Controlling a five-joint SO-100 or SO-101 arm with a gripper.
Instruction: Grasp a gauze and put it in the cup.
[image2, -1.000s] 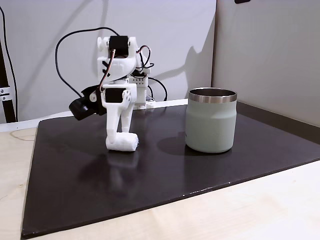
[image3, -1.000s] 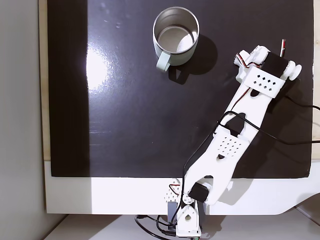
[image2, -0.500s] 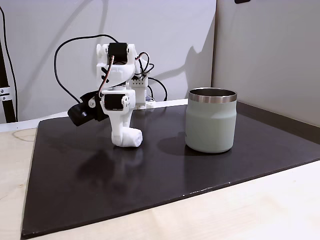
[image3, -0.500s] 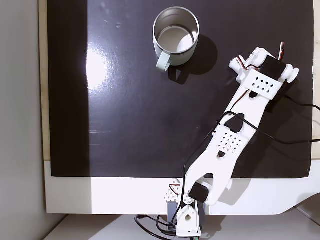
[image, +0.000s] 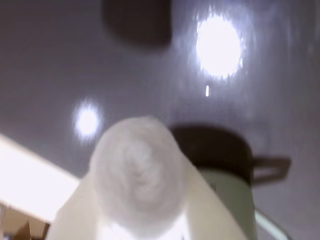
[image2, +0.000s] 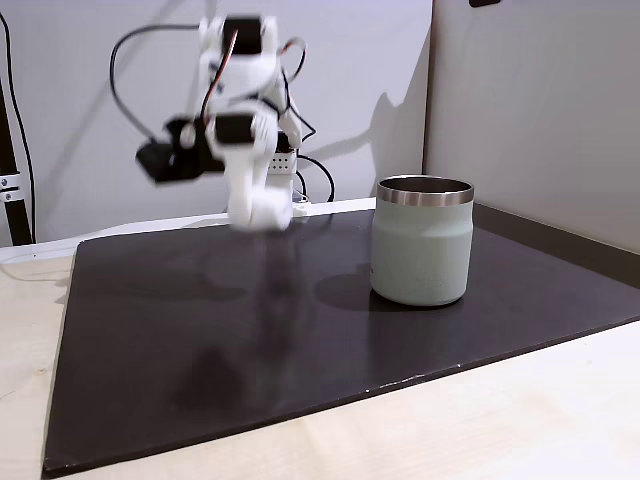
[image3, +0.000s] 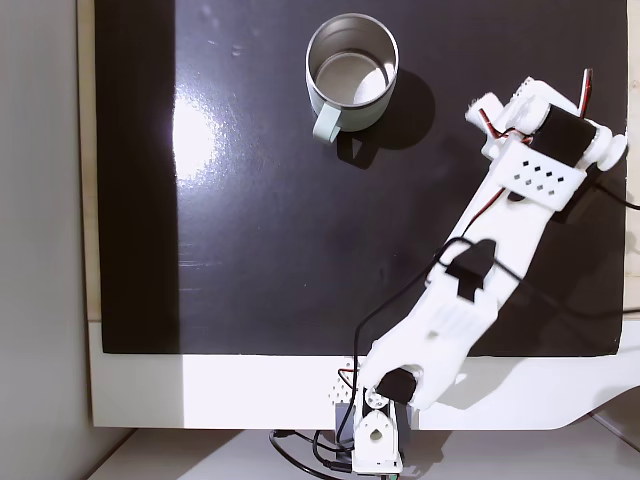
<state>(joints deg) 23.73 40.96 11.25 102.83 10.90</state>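
Note:
In the wrist view the gauze (image: 136, 167), a white fabric roll seen end-on, sits between the two white fingers of my gripper (image: 140, 172), which is shut on it. In a fixed view from the side, the blurred gripper (image2: 262, 212) holds the gauze (image2: 270, 216) above the black mat, left of the cup (image2: 422, 250). The sage-green cup with a steel rim stands upright. It also appears at the lower right of the wrist view as the cup (image: 231, 202). From above, the cup (image3: 328, 120) is at the top and the gripper's wrist (image3: 540, 150) lies to its right.
A black mat (image2: 300, 330) covers a light wooden table (image2: 520, 420). Black cables (image2: 125, 70) loop behind the arm in front of a white wall. The arm's base (image3: 375, 440) stands on a white strip at the bottom of the view from above. Lamp glare (image3: 195, 140) marks the mat.
The gripper has risen from the mat with the gauze in it, moving up and a little farther from the side camera. The cup has not moved.

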